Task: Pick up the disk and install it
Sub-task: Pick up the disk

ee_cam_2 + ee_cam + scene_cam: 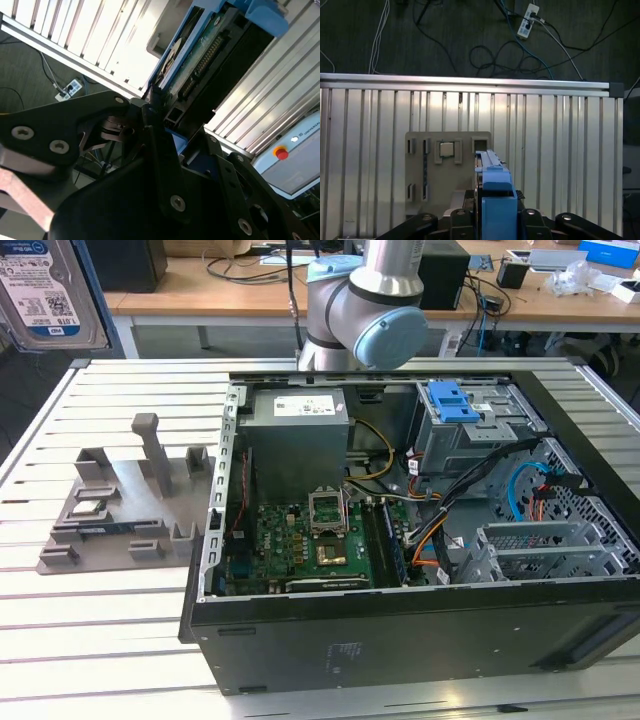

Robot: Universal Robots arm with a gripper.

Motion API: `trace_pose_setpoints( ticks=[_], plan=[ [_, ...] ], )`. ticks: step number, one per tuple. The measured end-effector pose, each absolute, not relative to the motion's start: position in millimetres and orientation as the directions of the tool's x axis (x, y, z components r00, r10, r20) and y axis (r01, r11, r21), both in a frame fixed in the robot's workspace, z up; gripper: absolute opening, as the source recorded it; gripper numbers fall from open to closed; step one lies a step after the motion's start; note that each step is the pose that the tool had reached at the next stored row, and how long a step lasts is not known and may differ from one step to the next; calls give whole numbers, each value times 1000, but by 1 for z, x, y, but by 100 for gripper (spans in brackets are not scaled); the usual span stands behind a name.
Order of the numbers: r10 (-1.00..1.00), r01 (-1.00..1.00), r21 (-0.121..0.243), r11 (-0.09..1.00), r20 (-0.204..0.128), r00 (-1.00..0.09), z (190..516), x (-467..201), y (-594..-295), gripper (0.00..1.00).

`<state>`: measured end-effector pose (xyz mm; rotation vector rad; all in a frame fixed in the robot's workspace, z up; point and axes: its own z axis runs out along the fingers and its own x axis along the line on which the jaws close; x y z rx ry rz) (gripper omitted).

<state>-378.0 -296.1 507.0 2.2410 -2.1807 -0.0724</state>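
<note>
The disk, silver with a white-and-blue label, hangs high at the exterior view's top left, well above the table. In the second wrist view the disk shows its circuit-board underside and blue carrier frame, and my gripper is shut on its near end with black fingers pressed against it. The first wrist view has the disk edge-on, its blue frame rising from between my gripper jaws, above the grey fixture plate.
An open computer case lies on the slatted metal table, with a grey power supply, a green motherboard and a metal drive cage with a blue latch. The grey fixture plate lies beside the case. Cables lie on the floor.
</note>
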Motion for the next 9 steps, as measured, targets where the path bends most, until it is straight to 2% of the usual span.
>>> trace_pose_setpoints(
  ticks=[9],
  plan=[
    [-999,-999,42,-28,-23,27,507,-359,-296,37]
  ],
)
